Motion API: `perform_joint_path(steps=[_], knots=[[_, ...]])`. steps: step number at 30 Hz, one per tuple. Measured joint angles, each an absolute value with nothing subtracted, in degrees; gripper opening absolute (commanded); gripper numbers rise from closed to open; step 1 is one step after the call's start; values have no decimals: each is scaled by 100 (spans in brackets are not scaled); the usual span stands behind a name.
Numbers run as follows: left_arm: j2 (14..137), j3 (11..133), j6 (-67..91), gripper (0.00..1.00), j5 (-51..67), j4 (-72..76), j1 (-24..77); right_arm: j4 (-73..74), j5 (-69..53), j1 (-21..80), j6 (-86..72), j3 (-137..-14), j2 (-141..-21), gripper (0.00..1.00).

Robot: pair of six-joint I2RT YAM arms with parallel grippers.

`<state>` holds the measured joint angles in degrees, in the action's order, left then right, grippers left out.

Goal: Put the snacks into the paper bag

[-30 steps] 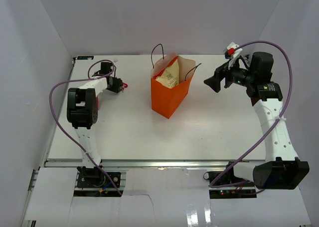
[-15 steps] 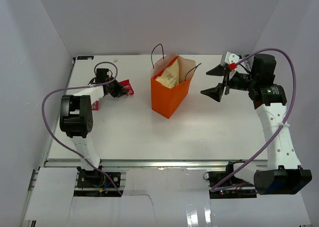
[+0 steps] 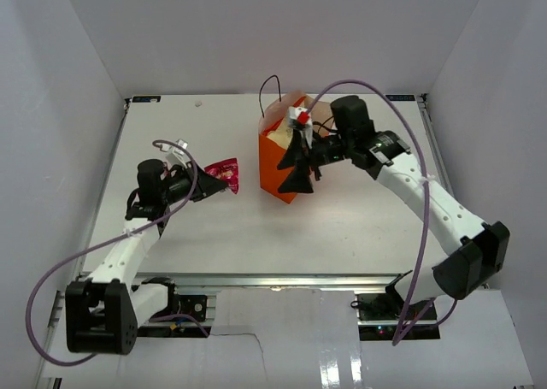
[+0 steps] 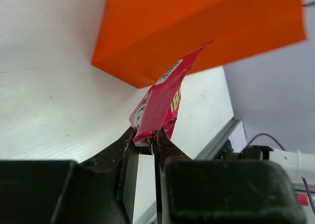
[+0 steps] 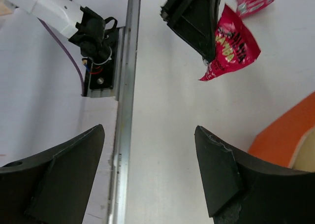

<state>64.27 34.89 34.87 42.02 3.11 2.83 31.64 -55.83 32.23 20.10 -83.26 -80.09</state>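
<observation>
One red packet [image 4: 160,103] is pinched by its bottom edge in the left gripper [image 4: 145,140], just left of the orange bag [image 3: 286,162]. Lift above the rim before letting go, w/ the right gripper [image 3: 299,154], jaws spread & empty, reaching toward the held packet. Second red packet [image 5: 253,1] lies on the table.
</observation>
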Motion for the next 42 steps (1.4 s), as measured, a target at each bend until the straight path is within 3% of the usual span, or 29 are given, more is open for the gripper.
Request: perform_joint_path(steps=[6, 12, 14, 18, 22, 23, 25, 36, 37, 38, 40, 42], knots=[[5122, 3124, 3887, 10, 4635, 541, 456, 2488, -4821, 3839, -200, -8549, -9067, 79], [4788, 3122, 4182, 10, 4963, 650, 760, 1741, -4427, 4091, -1586, -8552, -9502, 78], [4762, 3122, 4252, 10, 5015, 650, 832, 1535, -4381, 4200, -1828, -8562, -9509, 74], [4751, 3122, 4346, 11, 5035, 650, 980, 1162, -4346, 4355, -2158, -8619, -9520, 57], [4753, 3122, 4388, 13, 5030, 650, 1103, 915, -4370, 4425, -2357, -8646, -9557, 25], [4751, 3122, 4397, 18, 5033, 650, 1118, 878, -4366, 4436, -2401, -8646, -9566, 14], [4751, 3122, 4401, 27, 5043, 655, 1127, 836, -4364, 4427, -2440, -8615, -9574, 8], [4746, 3271, 4154, 67, 4762, 373, 1151, 718, -4794, 4209, -1986, -8593, -9566, 8], [4740, 3363, 4099, 75, 4654, 296, 1151, 740, -4897, 4121, -1885, -8694, -9566, 8], [4733, 3476, 4021, 89, 4541, 222, 1151, 751, -4978, 4005, -1793, -8816, -9566, 8], [4696, 3756, 3854, 97, 4233, -12, 1149, 760, -5105, 3701, -1647, -9126, -9564, 8], [4626, 4005, 3693, 98, 3874, -209, 1149, 751, -5137, 3330, -1522, -9443, -9529, 8]])
